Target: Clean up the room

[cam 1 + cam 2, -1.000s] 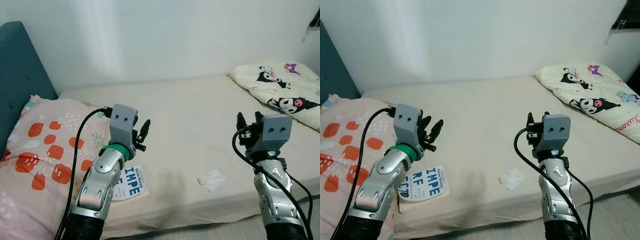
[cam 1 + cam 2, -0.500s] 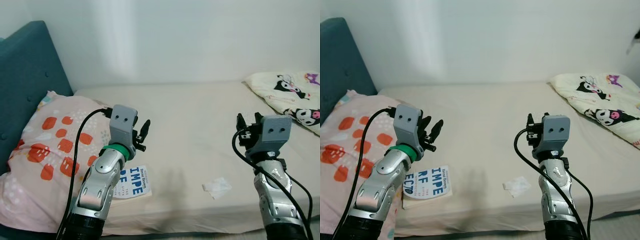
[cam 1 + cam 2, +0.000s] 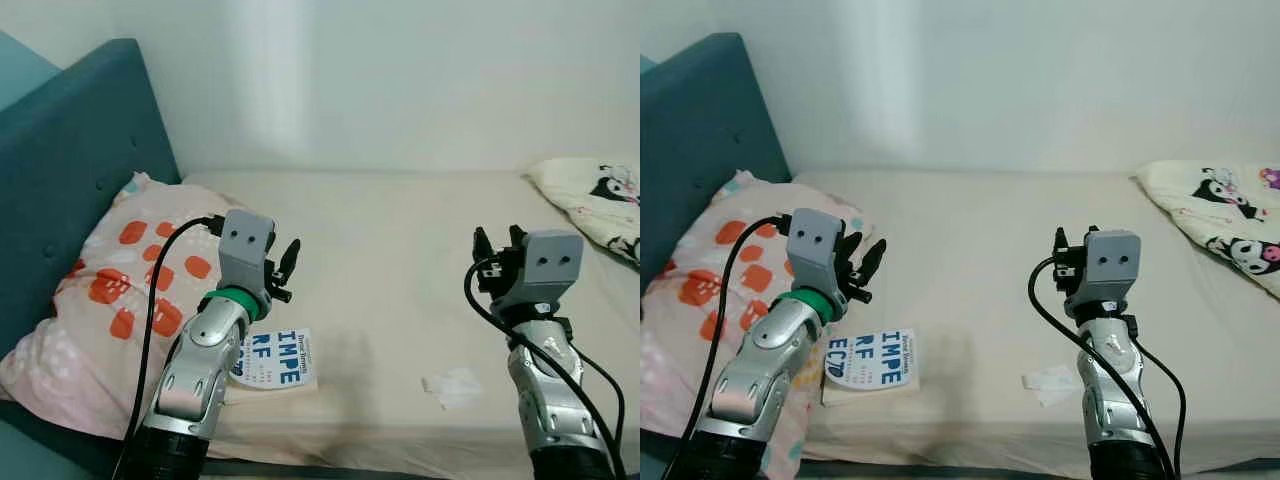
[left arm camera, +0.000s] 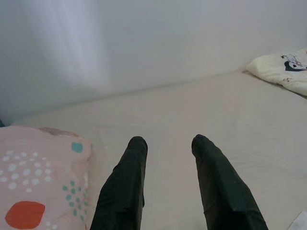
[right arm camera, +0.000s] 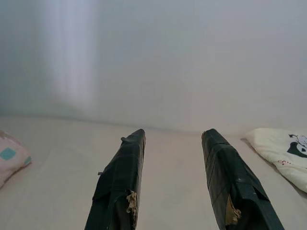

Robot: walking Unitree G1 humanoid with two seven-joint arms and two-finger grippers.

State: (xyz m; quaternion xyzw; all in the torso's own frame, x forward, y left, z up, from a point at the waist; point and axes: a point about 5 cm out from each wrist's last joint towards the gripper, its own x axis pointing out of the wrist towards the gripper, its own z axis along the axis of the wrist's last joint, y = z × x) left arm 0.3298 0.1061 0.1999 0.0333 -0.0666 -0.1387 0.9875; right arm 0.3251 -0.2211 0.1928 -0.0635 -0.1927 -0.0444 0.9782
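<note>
1. The robot faces the bed point(image 3: 400, 230), both arms raised and holding nothing; judging by this, it is at the approach step, choosing what to tidy.
2. The left gripper point(image 4: 165, 143) and right gripper point(image 5: 172, 136) both have fingers apart.
3. A book point(image 3: 275, 358) lies near the bed's front edge, beside the pillow point(image 3: 110, 290); a crumpled tissue point(image 3: 452, 386) lies to its right.
4. Next, a gripper likely needs lowering onto one.
5. The wrist views look over the far mattress and wall; the head views show the clutter.

Soft, even daylight fills the sharp head views; a pale glare streaks the wall point(image 3: 300, 80), faint shadows on the bed point(image 3: 400, 260).
</note>
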